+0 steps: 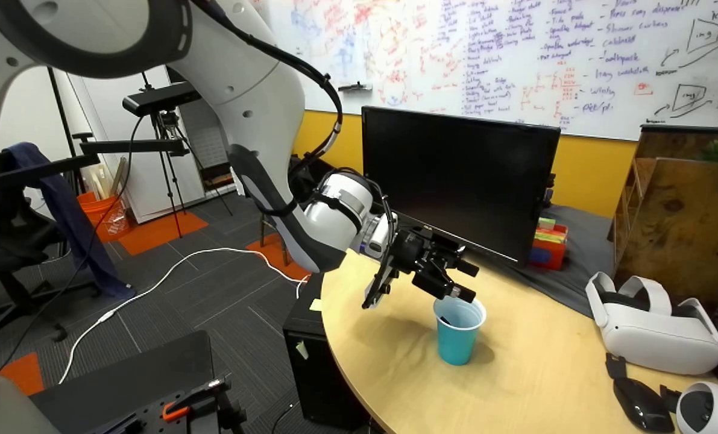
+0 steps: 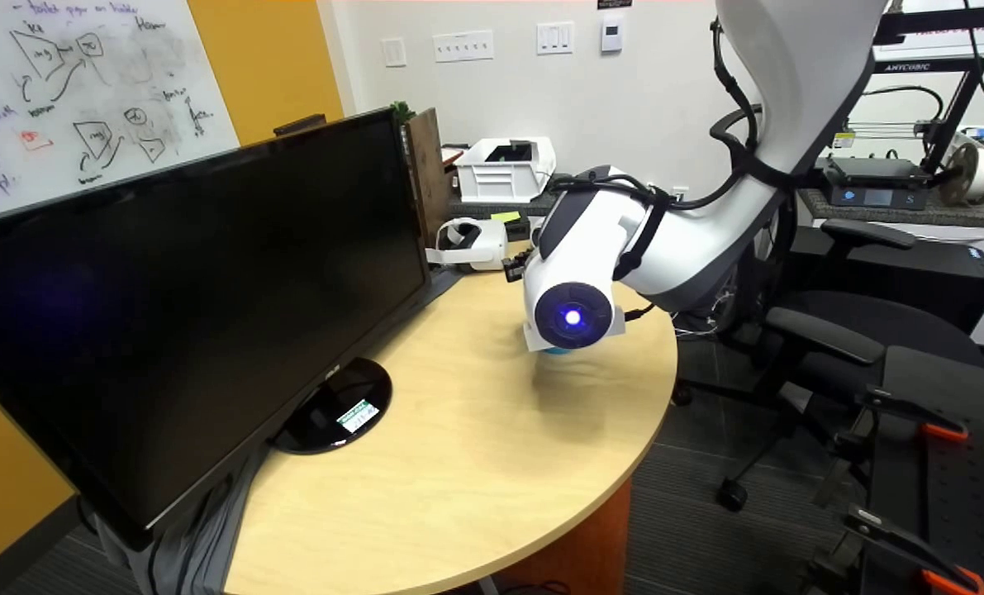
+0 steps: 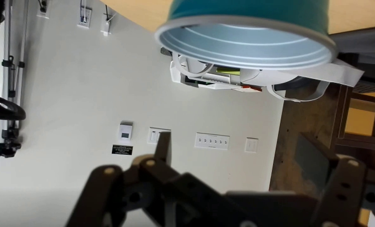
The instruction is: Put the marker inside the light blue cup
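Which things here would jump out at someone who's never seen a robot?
Probably the big white arm first, stretched over the table in both exterior views, its open pincer close to the blue cup. That cup also looms large at the top of the wrist view. Next may come the wide black monitor and, behind it, the scrawled-over whiteboard.

In an exterior view, the cup (image 1: 456, 342) stands upright on the table (image 1: 533, 386), the marker (image 1: 445, 320) partly visible inside it. The gripper (image 1: 468, 281) hangs above the cup. Behind stands the monitor (image 1: 455, 181); to the right lies the headset (image 1: 660, 340), a controller (image 1: 711, 410) before it. A container (image 1: 550, 248) stands beside the monitor's right edge.
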Tool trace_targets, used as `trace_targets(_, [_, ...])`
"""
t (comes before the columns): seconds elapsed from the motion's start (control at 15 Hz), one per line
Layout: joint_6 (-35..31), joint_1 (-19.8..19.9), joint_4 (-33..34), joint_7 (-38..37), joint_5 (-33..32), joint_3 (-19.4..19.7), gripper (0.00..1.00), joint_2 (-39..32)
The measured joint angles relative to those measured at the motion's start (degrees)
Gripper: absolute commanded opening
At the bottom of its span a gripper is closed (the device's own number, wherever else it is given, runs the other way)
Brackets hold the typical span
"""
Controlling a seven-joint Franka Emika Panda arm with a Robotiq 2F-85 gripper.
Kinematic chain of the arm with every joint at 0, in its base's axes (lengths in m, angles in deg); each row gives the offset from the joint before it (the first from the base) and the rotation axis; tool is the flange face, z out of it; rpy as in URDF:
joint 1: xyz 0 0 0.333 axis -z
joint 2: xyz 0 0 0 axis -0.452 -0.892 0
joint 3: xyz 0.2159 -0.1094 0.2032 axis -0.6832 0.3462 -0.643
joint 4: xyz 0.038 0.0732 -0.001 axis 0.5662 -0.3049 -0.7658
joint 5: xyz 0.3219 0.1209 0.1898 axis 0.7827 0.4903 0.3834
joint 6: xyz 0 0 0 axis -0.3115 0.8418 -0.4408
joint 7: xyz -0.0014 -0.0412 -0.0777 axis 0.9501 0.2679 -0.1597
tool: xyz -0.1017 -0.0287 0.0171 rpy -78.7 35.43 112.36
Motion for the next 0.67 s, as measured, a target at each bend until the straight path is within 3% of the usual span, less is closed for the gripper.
trace_targets(0.67, [-1.2, 0.3, -4.5, 0.0, 0.3, -2.3, 1.00, 6.2])
